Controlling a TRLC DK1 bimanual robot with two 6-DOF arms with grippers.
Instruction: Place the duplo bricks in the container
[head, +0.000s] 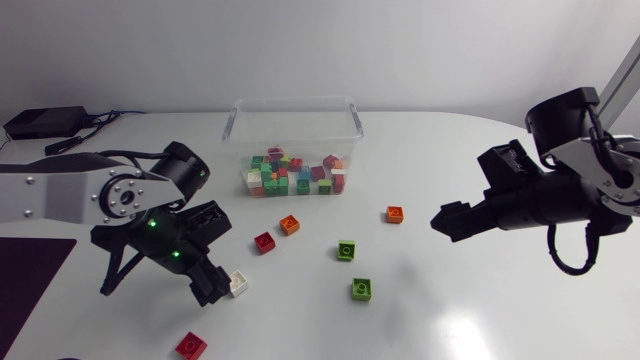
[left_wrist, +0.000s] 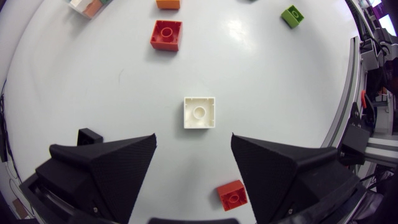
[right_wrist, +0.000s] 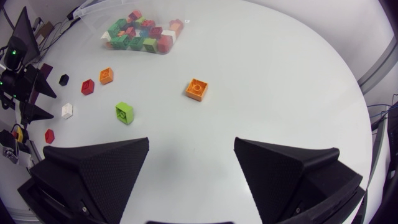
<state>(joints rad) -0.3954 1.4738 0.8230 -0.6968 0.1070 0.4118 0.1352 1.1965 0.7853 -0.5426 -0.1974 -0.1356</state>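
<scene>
While its fingers stand apart, the left gripper (left_wrist: 193, 140) hangs low over the table, and the white brick (left_wrist: 199, 112) lies just ahead of the gap, touching neither finger. A red brick (left_wrist: 166, 34) lies farther on. The right gripper (right_wrist: 192, 143), likewise spread, has an orange brick (right_wrist: 196, 89) well ahead; beyond stands the container (head: 296, 100), holding many bricks.

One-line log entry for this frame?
left hand open, white brick ahead | right hand open, empty | container part-filled | other bricks loose on table
</scene>
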